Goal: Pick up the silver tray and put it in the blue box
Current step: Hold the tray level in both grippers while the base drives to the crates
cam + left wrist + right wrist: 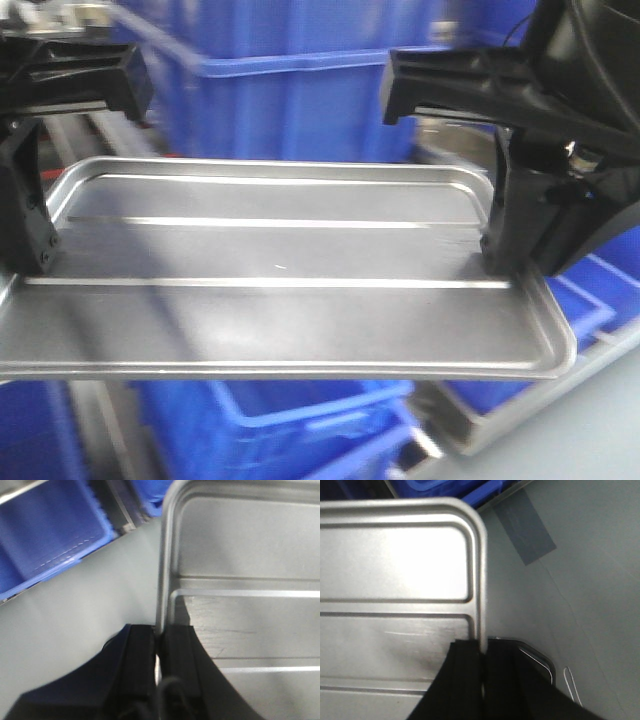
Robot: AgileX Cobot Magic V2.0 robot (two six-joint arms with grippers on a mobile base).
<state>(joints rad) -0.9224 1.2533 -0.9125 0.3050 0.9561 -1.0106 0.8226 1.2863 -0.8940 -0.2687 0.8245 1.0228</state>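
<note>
Left gripper [159, 647]: clenched on the rolled rim of the silver tray [280, 250], one finger inside the rim and one outside.

Right gripper [482, 655]: clamped in the same way on the rim of the opposite short end.

The tray spans between the two grippers, roughly level and lifted clear of the grey floor [75, 620].

The blue box [300, 100] stands beyond both grippers, past the tray's far edge and not touching it. A second blue crate [290, 420] sits below the near edge.
</note>
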